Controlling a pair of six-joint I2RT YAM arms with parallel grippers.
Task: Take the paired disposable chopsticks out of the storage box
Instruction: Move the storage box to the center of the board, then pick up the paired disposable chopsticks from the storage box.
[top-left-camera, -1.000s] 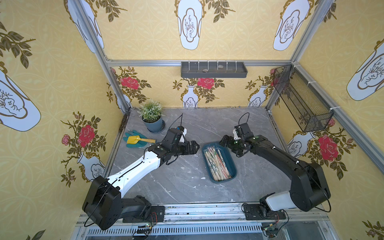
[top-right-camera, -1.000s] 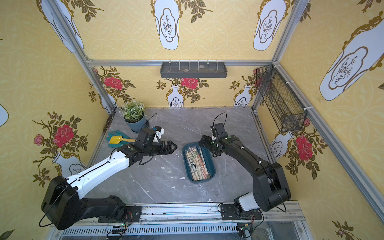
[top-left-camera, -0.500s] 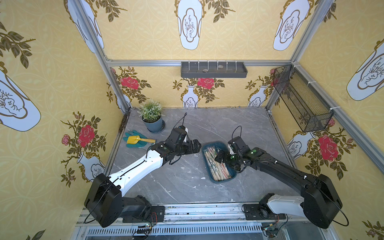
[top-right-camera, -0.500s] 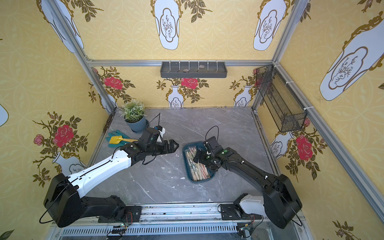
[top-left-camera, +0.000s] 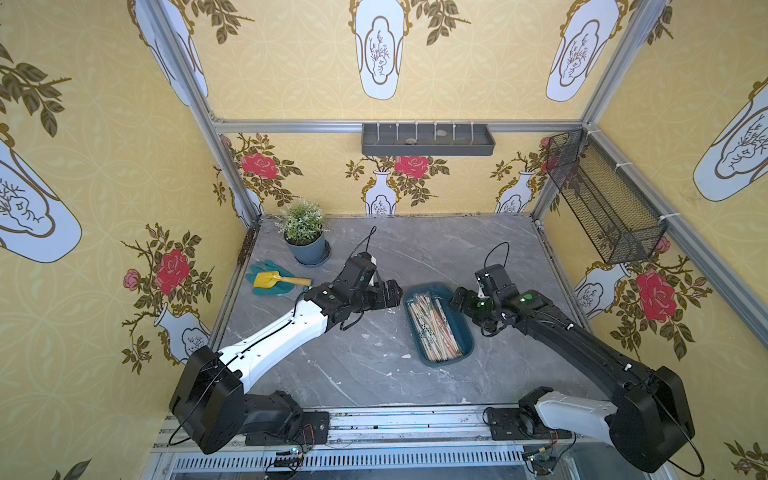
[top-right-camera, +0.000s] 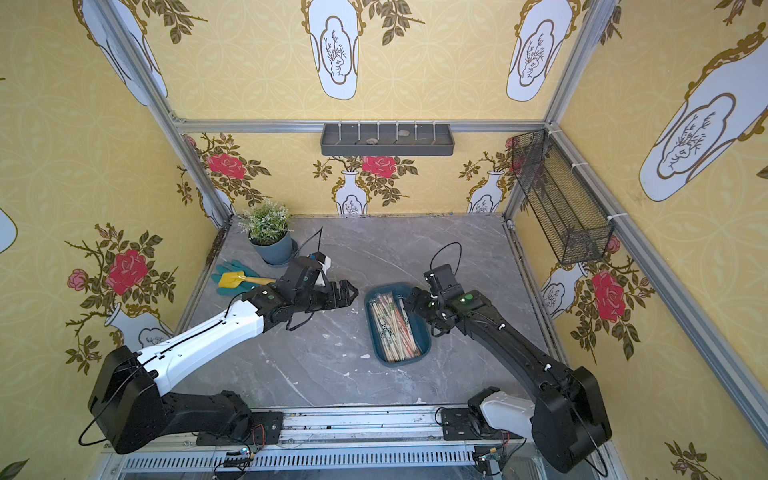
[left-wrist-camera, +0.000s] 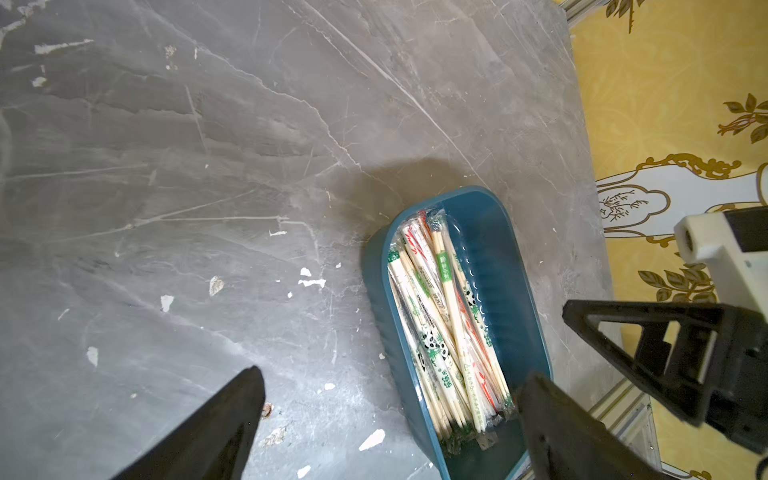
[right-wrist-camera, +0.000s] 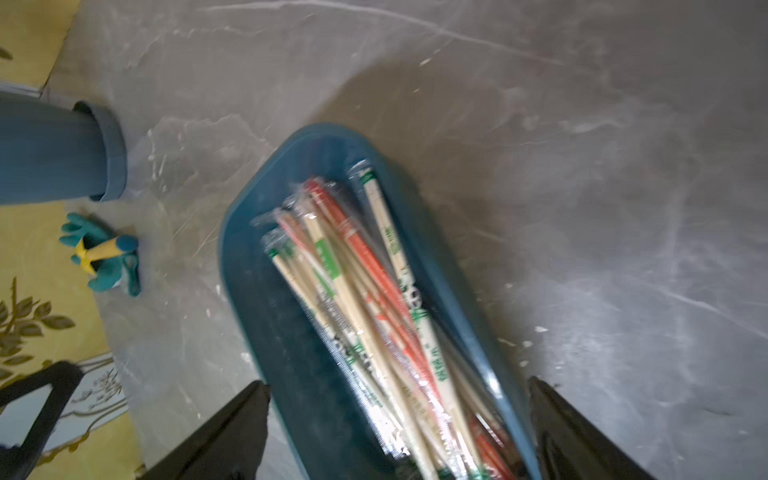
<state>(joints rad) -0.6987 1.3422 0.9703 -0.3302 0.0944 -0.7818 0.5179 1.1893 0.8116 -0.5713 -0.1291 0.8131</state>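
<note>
- Right claw (top-left-camera: 455, 300) hangs over the back right corner of the box (top-left-camera: 464, 337). Its jaws are spread wide and empty, and in its wrist view the fingers (right-wrist-camera: 224, 436) straddle the box's end.
- Left claw (top-left-camera: 397, 289) is equally wide and empty, hovering just beside the box's back left corner.
- Chopsticks (top-left-camera: 434, 328) all lie lengthwise in the box, crowded against its left wall with their sleeves overlapping. The box sits nearer the desk's right edge than its left.
- My main worry is that jaws this wide, coming down on an overlapped pile, will likely pinch several pairs or only a slick sleeve that slips out.
- One finger could catch the low rim. The box looks light, so it may slide or tip and spill.
- My right wrist view is smeared, so I cannot judge height over the pile, and a blind descent might jam the fingertips.
- Both claws are close at the same end, so if both reach in they could collide.
</note>
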